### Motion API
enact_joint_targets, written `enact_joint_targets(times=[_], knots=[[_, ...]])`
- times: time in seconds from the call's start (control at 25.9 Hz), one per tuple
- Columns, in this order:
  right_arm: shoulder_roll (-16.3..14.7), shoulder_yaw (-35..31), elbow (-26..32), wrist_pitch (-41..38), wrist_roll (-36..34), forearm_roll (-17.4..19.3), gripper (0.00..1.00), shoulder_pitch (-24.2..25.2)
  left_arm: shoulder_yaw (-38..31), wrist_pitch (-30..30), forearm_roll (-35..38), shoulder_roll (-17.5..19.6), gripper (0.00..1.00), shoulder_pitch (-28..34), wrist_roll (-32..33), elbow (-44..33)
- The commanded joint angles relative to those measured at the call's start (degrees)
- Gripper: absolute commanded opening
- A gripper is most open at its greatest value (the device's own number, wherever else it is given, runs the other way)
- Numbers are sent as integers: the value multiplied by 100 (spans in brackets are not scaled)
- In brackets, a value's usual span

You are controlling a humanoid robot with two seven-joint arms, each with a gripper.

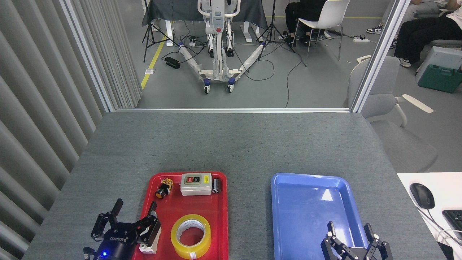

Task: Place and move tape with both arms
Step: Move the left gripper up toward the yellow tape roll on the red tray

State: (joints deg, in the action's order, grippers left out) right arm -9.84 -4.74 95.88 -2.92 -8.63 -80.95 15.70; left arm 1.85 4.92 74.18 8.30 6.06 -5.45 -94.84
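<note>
The tape [191, 236] lay flat in the near part of the red tray [220, 231] on the grey tabletop [231, 144], with the grey switch box [196, 184] at the tray's far end. The left gripper [135, 216] hovered at the red tray's near left edge, its fingers apart and clear of the tape. The right gripper [350, 234] hung over the near end of the blue tray [310, 202], right of the red tray, fingers spread and holding nothing.
</note>
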Motion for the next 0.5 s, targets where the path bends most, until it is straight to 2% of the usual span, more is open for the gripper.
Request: enact_joint_targets(times=[0.0,0.27,0.46], knots=[[9,16,1,11,2,-9,100,56,0,-8,0,-4,100,0,0,9],[-35,-10,27,2,2,-9,100,56,0,-140,-598,5,100,-26,-44,53],[-44,-10,27,2,2,-9,100,56,9,-26,-615,146,100,-70,18,79]])
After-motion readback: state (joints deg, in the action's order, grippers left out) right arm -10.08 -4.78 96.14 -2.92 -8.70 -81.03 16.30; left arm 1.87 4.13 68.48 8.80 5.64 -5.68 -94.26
